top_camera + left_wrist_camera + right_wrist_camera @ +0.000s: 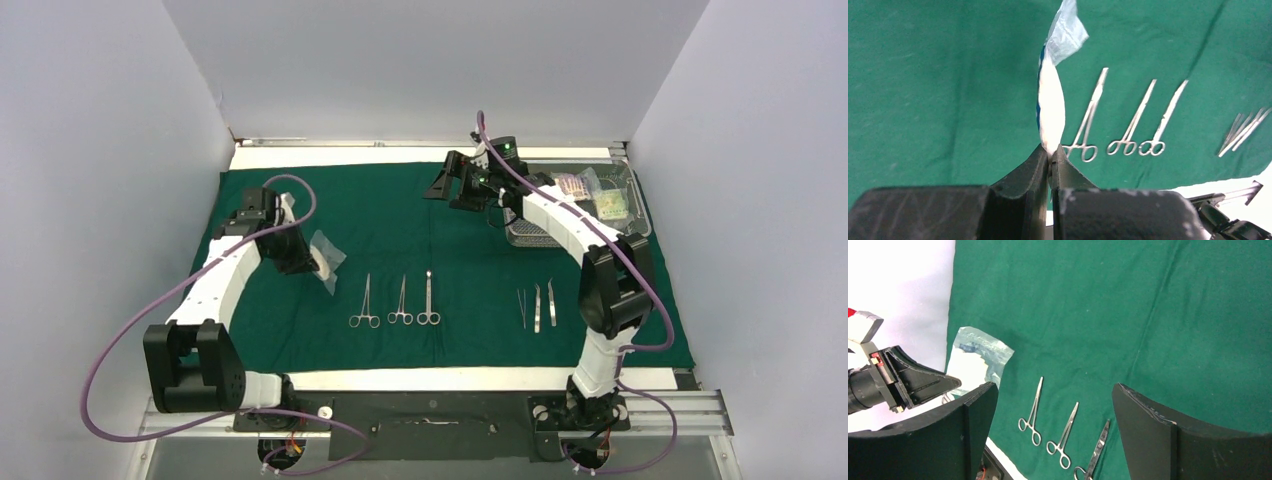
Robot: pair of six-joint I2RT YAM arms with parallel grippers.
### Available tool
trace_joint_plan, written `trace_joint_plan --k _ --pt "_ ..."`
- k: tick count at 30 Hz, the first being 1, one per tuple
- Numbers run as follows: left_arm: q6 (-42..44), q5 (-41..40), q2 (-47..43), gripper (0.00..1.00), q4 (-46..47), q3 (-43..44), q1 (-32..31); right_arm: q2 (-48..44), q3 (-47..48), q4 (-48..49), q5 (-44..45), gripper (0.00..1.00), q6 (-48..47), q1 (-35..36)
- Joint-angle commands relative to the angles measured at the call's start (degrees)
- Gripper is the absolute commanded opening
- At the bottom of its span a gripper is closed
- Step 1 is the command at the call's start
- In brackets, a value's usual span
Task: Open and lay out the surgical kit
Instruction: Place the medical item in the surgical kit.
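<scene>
Three ring-handled forceps [400,302] and three tweezers [536,306] are laid in a row near the green drape's [380,210] near edge. Farther in, at the drape's left side, a gauze packet [1051,107] is pinched by the left gripper [1050,155]. Over the drape's far half, the right gripper [1054,388] is held spread wide. The wire-mesh tray [520,238] is set at the drape's far right corner.

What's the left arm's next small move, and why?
Probably lower the left gripper and open it, laying the gauze packet flat on the bare drape left of the forceps. The gripper is shut on the packet's edge, and that patch beside the laid-out row looks free.
</scene>
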Motion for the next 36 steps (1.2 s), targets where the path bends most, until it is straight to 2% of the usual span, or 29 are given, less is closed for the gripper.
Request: trace_joint_plan --k 1,10,11,13,14,16,21,25,29,31,33,36 --pt "3.4 -2.5 -1.5 0.00 -4.0 -0.9 4.6 -2.1 2.9 -1.1 0.5 0.81 -0.4 0.0" --pt "2.8 -6.7 3.6 0.00 -10.6 -0.3 7.2 -1.9 2.6 -2.5 1.5 0.80 0.0 -1.5" --pt "2.9 -8.9 4.0 0.04 -11.3 0.2 7.4 -2.0 2.5 -2.5 1.5 0.80 -0.1 -1.6" --pt "2.9 -11.9 4.7 0.23 -12.4 1.4 8.2 -2.3 2.2 -2.5 1.6 0.80 -0.1 -1.8" --pt "2.8 -13.3 4.9 0.27 -12.5 1.6 8.4 -2.4 2.1 -2.5 1.6 0.80 -0.1 -1.7" --pt "1.9 -15.7 4.9 0.31 -12.4 2.1 8.5 -2.6 2.2 -2.6 1.4 0.80 -0.6 -1.7" --pt "0.7 -16.0 4.7 0.34 -12.2 2.3 8.5 -3.4 3.1 -3.9 2.5 0.80 -1.9 -2.5" --pt "0.9 -21.7 3.7 0.43 -14.0 4.0 8.6 -4.4 4.2 -6.3 4.5 0.81 -3.2 -4.2" --pt "0.9 -26.2 2.9 0.48 -15.3 6.9 8.6 -5.6 5.4 -8.4 6.1 0.81 -4.7 -7.6" --pt "1.2 -24.3 2.0 0.49 -14.6 8.7 8.6 -6.1 6.8 -10.5 7.7 0.82 -6.2 -10.1" --pt "2.3 -18.7 0.2 0.51 -12.6 10.1 8.5 -6.2 8.5 -13.9 11.5 0.85 -9.2 -12.9" --pt "4.1 -4.8 -3.4 0.59 -7.9 11.7 8.4 -5.9 11.4 -19.7 26.9 0.99 -13.5 -16.6"
